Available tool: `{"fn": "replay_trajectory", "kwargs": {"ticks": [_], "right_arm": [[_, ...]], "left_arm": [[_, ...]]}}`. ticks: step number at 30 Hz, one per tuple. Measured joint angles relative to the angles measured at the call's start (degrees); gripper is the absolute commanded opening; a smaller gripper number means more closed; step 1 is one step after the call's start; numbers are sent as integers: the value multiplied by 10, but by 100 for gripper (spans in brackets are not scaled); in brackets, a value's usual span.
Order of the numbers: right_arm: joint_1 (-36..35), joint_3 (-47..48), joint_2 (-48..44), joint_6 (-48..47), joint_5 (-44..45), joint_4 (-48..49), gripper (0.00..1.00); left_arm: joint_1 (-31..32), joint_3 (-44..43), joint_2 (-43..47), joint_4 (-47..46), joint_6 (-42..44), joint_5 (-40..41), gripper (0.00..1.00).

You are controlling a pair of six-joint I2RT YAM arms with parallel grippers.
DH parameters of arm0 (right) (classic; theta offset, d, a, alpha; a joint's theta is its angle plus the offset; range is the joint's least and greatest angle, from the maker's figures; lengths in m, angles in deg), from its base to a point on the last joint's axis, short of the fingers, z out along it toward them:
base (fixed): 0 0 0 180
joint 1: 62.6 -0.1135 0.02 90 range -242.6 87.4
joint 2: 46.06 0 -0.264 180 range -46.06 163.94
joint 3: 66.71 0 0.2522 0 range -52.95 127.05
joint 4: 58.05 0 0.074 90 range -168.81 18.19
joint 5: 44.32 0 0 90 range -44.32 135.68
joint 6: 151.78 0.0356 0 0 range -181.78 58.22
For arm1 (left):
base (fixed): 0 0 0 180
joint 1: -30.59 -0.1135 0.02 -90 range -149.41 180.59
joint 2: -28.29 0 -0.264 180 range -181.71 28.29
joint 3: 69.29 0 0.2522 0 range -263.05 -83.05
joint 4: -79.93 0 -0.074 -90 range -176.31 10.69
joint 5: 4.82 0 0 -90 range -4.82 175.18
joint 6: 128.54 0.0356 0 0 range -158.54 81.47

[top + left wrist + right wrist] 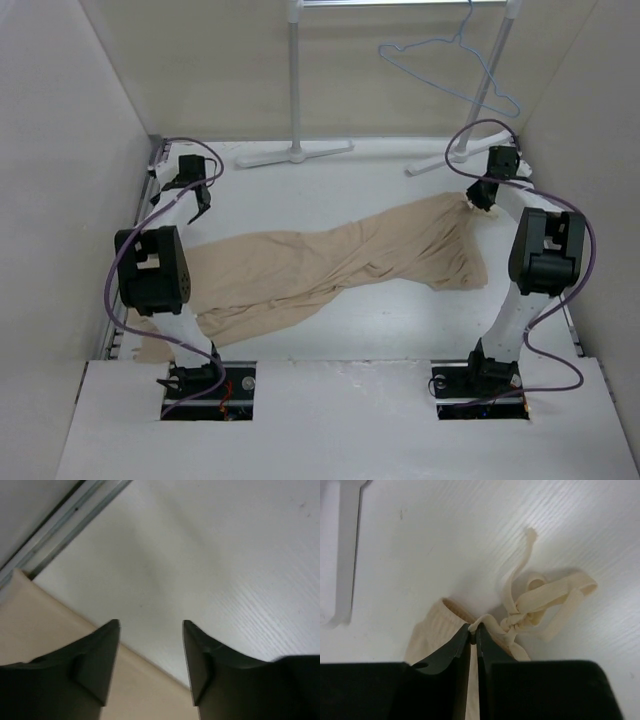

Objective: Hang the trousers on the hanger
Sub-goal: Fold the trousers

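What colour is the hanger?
The hanger is light blue, clearest in the top external view.

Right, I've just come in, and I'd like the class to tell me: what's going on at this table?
Two robot arms are working on tan trousers spread across the table. The right gripper is shut on the waistband beside its drawstring. The left gripper is open, holding nothing. The blue hanger hangs on the rack behind, bare.

A high camera at the near edge faced the whole table (pixel 400 320). Two wrist cameras looked down close, the right sharing the waist end of the trousers (pixel 340 262).
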Motion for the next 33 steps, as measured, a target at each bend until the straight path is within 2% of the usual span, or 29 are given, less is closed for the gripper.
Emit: {"fn": "replay_trajectory", "kwargs": {"ticks": [2,4,5,9,13,16,18,21,23,25,26,29,33], "right_arm": [[12,-14,-18,11,12,0,33],[28,-25,-35,22,22,0,50],[36,-26,-41,25,27,0,53],[48,-5,-38,17,23,0,63],[26,68,9,-11,-14,-3,62],[7,90,38,-21,-45,-6,62],[-3,98,55,-26,-64,-22,59],[-6,123,87,-29,-80,-54,52],[-6,134,104,-32,-84,-70,41],[-6,135,113,-32,-85,-76,20],[-6,133,113,-30,-83,-77,15],[-7,108,97,-21,-70,-55,6],[-2,42,46,10,-59,-23,3]], "left_arm": [[-9,17,41,7,0,0,66],[-25,29,84,24,0,-1,67],[-37,34,104,31,0,0,67],[-93,54,135,49,-7,-3,65],[-137,81,108,70,-25,-16,64],[-144,91,76,78,-36,-33,59],[-144,99,60,78,-42,-46,54],[-143,110,50,79,-49,-57,40],[-143,110,46,78,-53,-61,28],[-143,110,43,74,-55,-64,17],[-143,110,41,73,-55,-65,13],[-139,110,40,66,-56,-65,7],[-130,103,37,59,-56,-61,4]]}}
